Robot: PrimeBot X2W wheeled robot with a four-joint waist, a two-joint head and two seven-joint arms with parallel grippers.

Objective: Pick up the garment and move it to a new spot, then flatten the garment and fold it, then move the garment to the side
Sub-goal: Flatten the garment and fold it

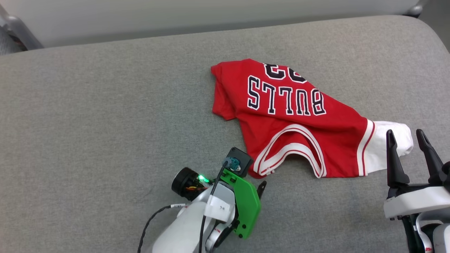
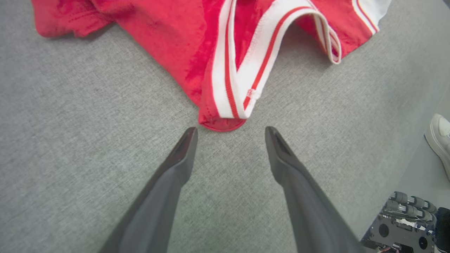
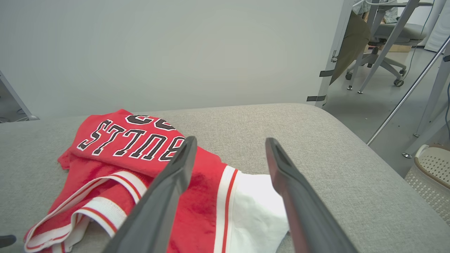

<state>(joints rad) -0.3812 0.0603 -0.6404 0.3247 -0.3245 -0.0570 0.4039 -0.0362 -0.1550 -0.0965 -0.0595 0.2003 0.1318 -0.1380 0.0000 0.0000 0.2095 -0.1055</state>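
Note:
The garment (image 1: 281,116) lies crumpled on the grey table, a red jersey with black white-outlined lettering facing up and upside down to me. Its striped neckline trim (image 1: 291,144) faces me and a white sleeve (image 1: 386,140) sticks out to the right. My left gripper (image 1: 255,179) is open, tilted down just short of the garment's near corner (image 2: 221,123), its fingertips (image 2: 190,140) straddling nothing. My right gripper (image 1: 405,133) is open and nearly level, above and beside the white sleeve (image 3: 256,200), with nothing between its fingers. The garment (image 3: 133,140) spreads to the left of the right gripper (image 3: 230,139).
The grey padded table (image 1: 105,123) has wide bare room on the left and in front. A pale wall runs behind it. Past the table's right edge are floor, an office chair (image 3: 386,35) and a white perforated basket (image 3: 432,168). A person's white shoe (image 2: 439,137) stands on the floor.

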